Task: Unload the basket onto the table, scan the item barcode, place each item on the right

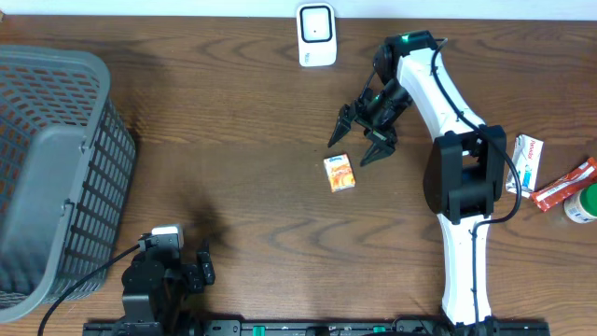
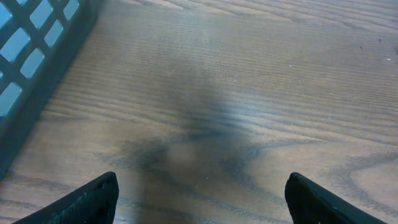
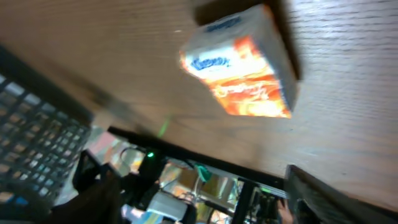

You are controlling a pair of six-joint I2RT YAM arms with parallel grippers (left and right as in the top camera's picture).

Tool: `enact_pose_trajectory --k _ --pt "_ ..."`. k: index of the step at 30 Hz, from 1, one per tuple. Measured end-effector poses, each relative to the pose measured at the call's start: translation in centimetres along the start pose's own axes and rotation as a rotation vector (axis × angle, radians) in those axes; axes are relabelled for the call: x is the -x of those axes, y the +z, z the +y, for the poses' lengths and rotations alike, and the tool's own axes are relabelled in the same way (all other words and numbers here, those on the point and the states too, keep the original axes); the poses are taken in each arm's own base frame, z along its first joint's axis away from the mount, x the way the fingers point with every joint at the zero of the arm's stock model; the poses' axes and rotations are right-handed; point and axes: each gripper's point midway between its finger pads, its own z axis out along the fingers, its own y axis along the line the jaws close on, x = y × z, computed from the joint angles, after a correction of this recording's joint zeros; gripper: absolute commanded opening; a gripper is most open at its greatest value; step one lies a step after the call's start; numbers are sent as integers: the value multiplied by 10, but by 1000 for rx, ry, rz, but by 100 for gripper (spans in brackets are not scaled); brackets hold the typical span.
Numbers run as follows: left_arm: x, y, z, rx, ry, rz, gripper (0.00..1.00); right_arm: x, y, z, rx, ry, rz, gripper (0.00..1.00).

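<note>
The item, a small orange and white box [image 1: 340, 174], lies flat on the wooden table near the middle. My right gripper [image 1: 354, 147] hangs open just behind it, fingers spread, holding nothing. In the right wrist view the box [image 3: 242, 68] lies on the wood beyond the open gripper [image 3: 205, 199], apart from both fingers. No barcode shows on the box. The white scanner [image 1: 316, 35] stands at the table's back edge. My left gripper [image 1: 198, 271] rests open at the front left; in its own view the gripper [image 2: 202, 199] has only bare wood between the fingers.
A grey plastic basket [image 1: 56, 168] fills the left side, its wall [image 2: 37, 56] close to the left gripper. At the right edge lie a white box [image 1: 527, 163], a red packet [image 1: 564, 184] and a green-lidded item [image 1: 583, 203].
</note>
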Motion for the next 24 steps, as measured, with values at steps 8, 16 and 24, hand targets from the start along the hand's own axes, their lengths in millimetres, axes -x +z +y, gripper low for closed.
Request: enact_pose_trajectory --k 8,16,24 --pt "0 0 0 0 0 0 86 24 -2 -36 -240 276 -171 97" --pt "0 0 0 0 0 0 86 11 34 -5 -296 776 -342 99" --pt "0 0 0 0 0 0 86 -2 59 10 -338 1019 -537 99"
